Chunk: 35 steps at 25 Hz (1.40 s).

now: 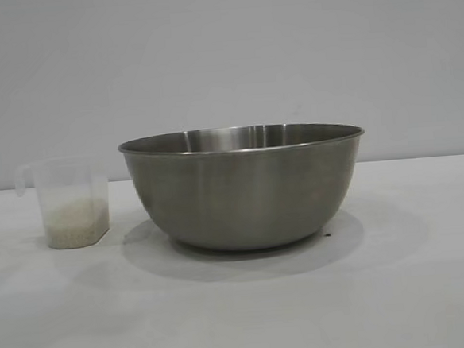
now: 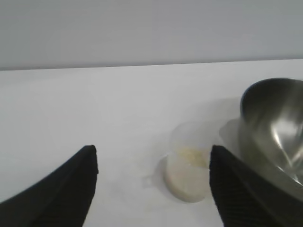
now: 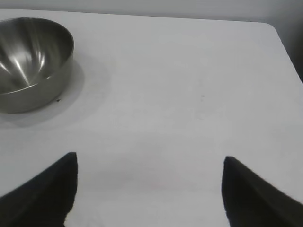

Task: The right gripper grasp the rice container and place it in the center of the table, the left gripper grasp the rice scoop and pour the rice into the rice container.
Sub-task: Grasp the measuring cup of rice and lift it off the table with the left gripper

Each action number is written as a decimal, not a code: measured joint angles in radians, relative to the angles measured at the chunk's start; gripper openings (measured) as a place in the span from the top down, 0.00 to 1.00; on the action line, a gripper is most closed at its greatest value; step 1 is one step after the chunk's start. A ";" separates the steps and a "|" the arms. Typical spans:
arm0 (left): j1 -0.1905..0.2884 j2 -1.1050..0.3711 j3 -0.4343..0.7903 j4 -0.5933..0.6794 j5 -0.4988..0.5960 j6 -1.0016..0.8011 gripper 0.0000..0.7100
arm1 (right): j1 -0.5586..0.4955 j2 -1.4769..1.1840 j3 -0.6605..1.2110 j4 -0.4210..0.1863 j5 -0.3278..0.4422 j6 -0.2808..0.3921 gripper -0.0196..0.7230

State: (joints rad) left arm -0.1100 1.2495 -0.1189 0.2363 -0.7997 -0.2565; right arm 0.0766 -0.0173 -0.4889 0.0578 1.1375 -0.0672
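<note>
Left end effector (image 2: 152, 161) open; rice scoop (image 1: 73, 203) upright (handle probably outward).

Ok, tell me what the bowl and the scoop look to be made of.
Bowl: looks like stainless steel with a brushed, dull-shiny finish; its grey wall shows soft reflections and a thin rolled rim.
Scoop: probably plastic, translucent and cloudy; the off-white rice shows through its wall, and the handle looks moulded in one piece.

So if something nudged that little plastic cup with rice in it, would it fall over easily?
Probably not easily. The rice scoop stands upright on the table, and the rice fills only its lower part, which should steady it. It looks thin and light, so a push would more likely slide it. A knock near the rim or handle could still tip it.
</note>
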 joint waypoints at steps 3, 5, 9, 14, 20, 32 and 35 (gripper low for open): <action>0.000 0.065 0.000 0.016 -0.046 0.000 0.37 | 0.000 0.000 0.000 0.000 0.000 0.000 0.18; 0.000 0.117 0.000 0.017 -0.098 0.000 0.37 | 0.000 0.000 0.000 0.000 0.000 0.000 0.18; 0.000 0.225 0.000 0.017 -0.243 0.040 0.37 | 0.000 0.000 0.000 0.000 0.000 0.000 0.18; 0.000 0.351 -0.004 0.017 -0.332 0.110 0.37 | 0.000 0.000 0.000 0.000 0.000 0.000 0.18; 0.000 0.396 -0.010 -0.014 -0.334 0.156 0.52 | 0.000 0.000 0.000 0.000 0.000 0.000 0.18; 0.000 0.552 -0.056 -0.051 -0.336 0.234 0.55 | 0.000 0.000 0.000 0.000 0.000 0.000 0.18; 0.000 0.593 -0.080 -0.051 -0.336 0.235 0.55 | 0.000 0.000 0.000 0.000 0.000 0.000 0.18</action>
State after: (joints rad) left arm -0.1100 1.8421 -0.1984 0.1851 -1.1361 -0.0212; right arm 0.0766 -0.0173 -0.4889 0.0578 1.1375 -0.0672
